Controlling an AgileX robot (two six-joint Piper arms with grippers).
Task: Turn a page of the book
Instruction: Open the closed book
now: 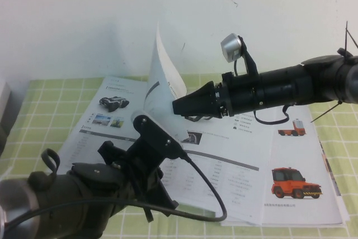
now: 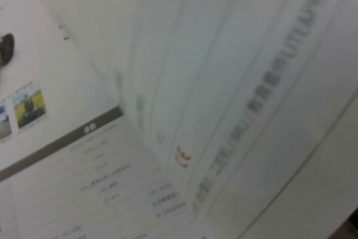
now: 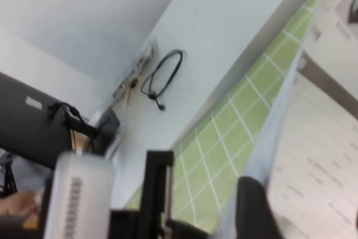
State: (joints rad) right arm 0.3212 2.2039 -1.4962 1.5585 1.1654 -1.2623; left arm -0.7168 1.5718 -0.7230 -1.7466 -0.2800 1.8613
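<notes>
The book (image 1: 235, 177) lies open on the green checked cloth. One page (image 1: 165, 76) stands up from the middle of the book, curling over to the left. My right gripper (image 1: 178, 106) reaches in from the right, its tip against that page about halfway up. In the right wrist view one black finger (image 3: 253, 208) shows beside the page (image 3: 313, 155), and the jaws stand apart. My left gripper (image 1: 154, 141) hangs low over the book's left half, hidden behind its own wrist. The left wrist view is filled by the book (image 2: 61, 149) and the raised page (image 2: 257, 82).
A sheet with orange vehicles (image 1: 291, 183) lies partly under the book's right side. A black cable (image 1: 215, 197) loops from the left arm over the book's front edge. A grey object (image 1: 3, 110) stands at the table's left edge. The white wall rises behind the cloth (image 1: 50, 90).
</notes>
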